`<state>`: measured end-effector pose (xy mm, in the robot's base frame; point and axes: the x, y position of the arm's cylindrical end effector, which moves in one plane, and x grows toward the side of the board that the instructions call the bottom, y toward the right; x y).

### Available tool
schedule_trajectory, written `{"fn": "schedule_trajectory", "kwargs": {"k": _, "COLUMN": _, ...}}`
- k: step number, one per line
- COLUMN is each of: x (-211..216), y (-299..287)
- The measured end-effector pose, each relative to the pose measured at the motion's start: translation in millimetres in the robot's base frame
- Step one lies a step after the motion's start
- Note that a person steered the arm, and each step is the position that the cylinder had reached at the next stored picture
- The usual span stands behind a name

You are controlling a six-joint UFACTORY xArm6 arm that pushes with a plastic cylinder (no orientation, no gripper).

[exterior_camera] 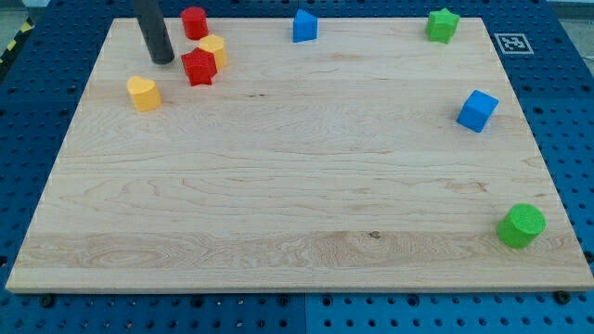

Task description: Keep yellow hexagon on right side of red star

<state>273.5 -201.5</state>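
Observation:
The red star [199,68] lies near the board's top left. The yellow hexagon [215,48] sits right behind it, slightly to the view's right and touching or nearly touching it. My tip [163,59] is just to the view's left of the red star, with a small gap between them. The dark rod rises from it toward the view's top.
A red cylinder [194,21] stands above the hexagon. A yellow heart [143,93] lies below-left of my tip. A blue block [304,26] is at top centre, a green star [443,25] at top right, a blue cube [477,110] at right, a green cylinder [521,225] at bottom right. The wooden board [297,204] rests on a blue pegboard.

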Motion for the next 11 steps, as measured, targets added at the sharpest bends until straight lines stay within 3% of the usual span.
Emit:
{"fn": "schedule_trajectory", "kwargs": {"k": 1, "x": -19.1, "y": 8.2}}
{"fn": "schedule_trajectory", "kwargs": {"k": 3, "x": -18.7, "y": 45.2}}
{"fn": "schedule_trajectory", "kwargs": {"k": 6, "x": 32.2, "y": 90.0}}
{"fn": "schedule_trajectory", "kwargs": {"k": 11, "x": 11.9, "y": 148.8}}
